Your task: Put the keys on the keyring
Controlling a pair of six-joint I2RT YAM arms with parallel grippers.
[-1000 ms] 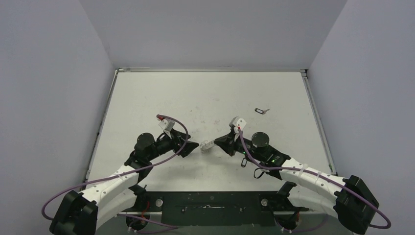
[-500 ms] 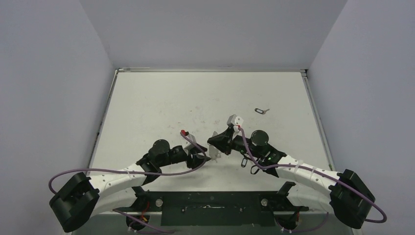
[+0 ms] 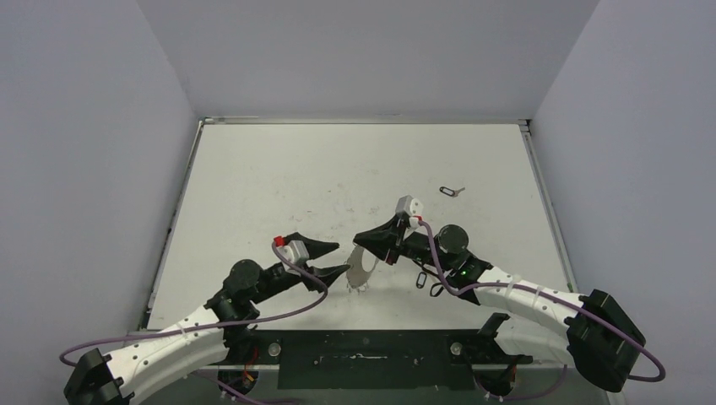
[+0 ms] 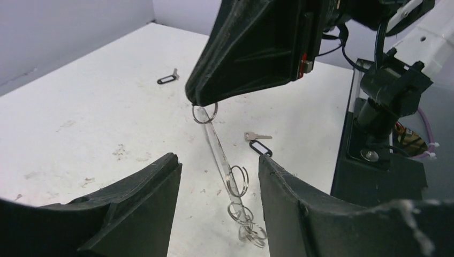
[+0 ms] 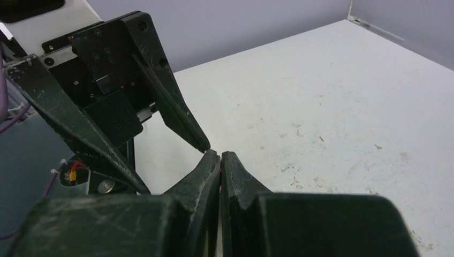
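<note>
- The right gripper (image 3: 358, 240) has its two fingers pressed together on the upper end of the keyring (image 3: 363, 270).
- The flat grey keyring hangs tilted down from these fingertips, with small silver rings (image 4: 239, 182) strung along its lower part. I cannot tell whether the lowest rings touch the table (image 3: 253, 186).
- The left gripper (image 4: 217, 160) is spread about halfway and holds nothing. Both fingertips are to the left of the hanging keyring, and neither touches it.
- One key (image 4: 256, 136) with a black loop lies on the table just in front of the right gripper.
- A second key (image 3: 452, 191) lies well beyond the right gripper.
</note>
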